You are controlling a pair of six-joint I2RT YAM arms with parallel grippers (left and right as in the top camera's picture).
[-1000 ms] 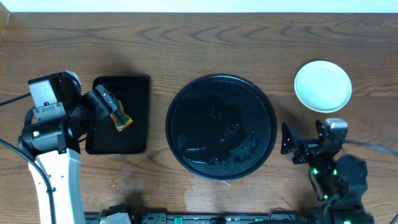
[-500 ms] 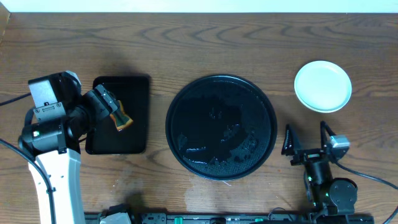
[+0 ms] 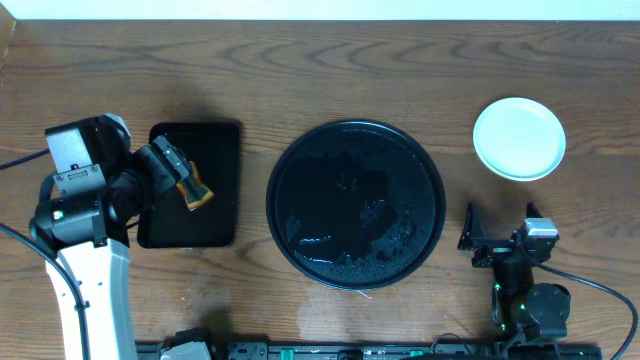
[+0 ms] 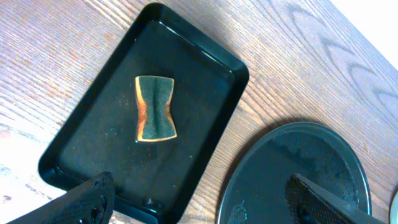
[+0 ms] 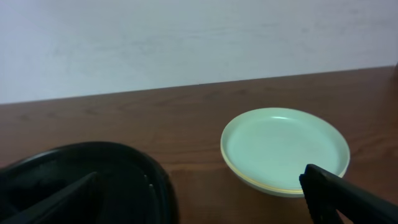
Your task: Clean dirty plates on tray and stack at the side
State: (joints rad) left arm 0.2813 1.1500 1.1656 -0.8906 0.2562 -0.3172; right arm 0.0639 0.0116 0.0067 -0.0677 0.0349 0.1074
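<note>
Your left end effector point(image 4: 202, 202) hung wide over the sponge point(image 4: 155, 108), your right end effector point(image 3: 498, 232) wide and empty. The plates point(image 3: 519, 138) sat stacked by the counter's point(image 3: 300, 70) right edge, off the tray point(image 3: 356, 203).

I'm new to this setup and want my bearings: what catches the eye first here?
The large round black tray sits mid-table, glossy, wet and bare of plates. To its right, toward the far edge, stands a pale stack of plates; on the left, an orange-and-green sponge lies in a small rectangular tray.
</note>
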